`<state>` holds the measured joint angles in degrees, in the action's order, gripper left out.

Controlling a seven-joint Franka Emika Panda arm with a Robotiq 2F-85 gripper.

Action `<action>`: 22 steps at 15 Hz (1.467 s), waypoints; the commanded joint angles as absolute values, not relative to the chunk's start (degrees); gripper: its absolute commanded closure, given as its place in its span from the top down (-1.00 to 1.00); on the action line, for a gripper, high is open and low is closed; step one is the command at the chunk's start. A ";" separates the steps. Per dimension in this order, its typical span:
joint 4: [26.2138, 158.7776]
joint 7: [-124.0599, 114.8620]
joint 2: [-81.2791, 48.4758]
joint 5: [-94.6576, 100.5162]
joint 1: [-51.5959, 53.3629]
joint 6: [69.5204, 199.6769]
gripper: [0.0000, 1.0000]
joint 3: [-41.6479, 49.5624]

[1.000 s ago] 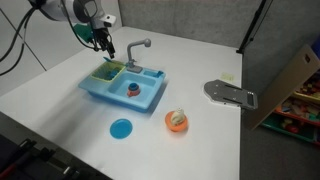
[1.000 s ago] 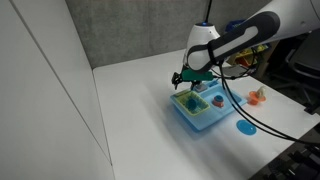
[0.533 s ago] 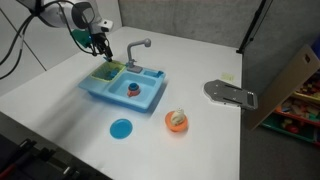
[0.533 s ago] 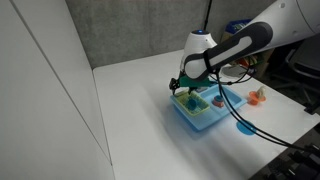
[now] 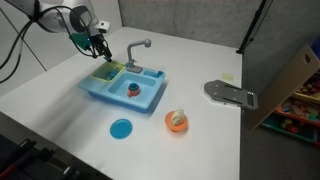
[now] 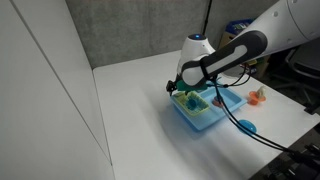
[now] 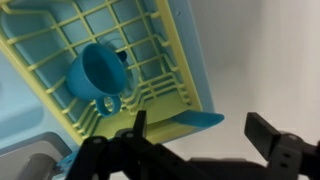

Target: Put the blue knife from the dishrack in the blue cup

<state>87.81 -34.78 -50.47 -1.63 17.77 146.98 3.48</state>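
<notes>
The green dishrack (image 5: 105,72) sits in the left end of the blue toy sink (image 5: 150,100); it also shows in an exterior view (image 6: 190,100) and in the wrist view (image 7: 120,40). The blue knife (image 7: 190,121) lies at the rack's edge, its blade poking out over the white table. My gripper (image 7: 205,130) is open, its fingers wide apart on either side of the blade tip. It hovers at the rack's outer edge in both exterior views (image 5: 99,47) (image 6: 177,88). The reddish cup (image 5: 133,89) with a blue top stands in the sink basin.
A teal mug (image 7: 97,72) lies in the rack. A grey faucet (image 5: 136,47) rises behind the sink. A flat blue disc (image 5: 121,128) and an orange bowl (image 5: 177,121) lie in front. A grey tool (image 5: 230,94) and a cardboard box (image 5: 295,80) are at the right.
My gripper has shifted a little away from the faucet toward the rack's outer edge and slightly lower. Nothing else has moved.
</notes>
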 commanded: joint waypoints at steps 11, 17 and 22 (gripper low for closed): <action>85.39 -34.81 -52.79 1.43 20.30 147.80 0.46 6.17; 85.30 -34.92 -52.93 1.46 20.51 147.61 -0.56 6.36; 85.50 -35.04 -52.67 1.46 20.51 147.70 -1.00 6.57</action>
<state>86.89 -34.75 -52.04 0.57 19.89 147.42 5.62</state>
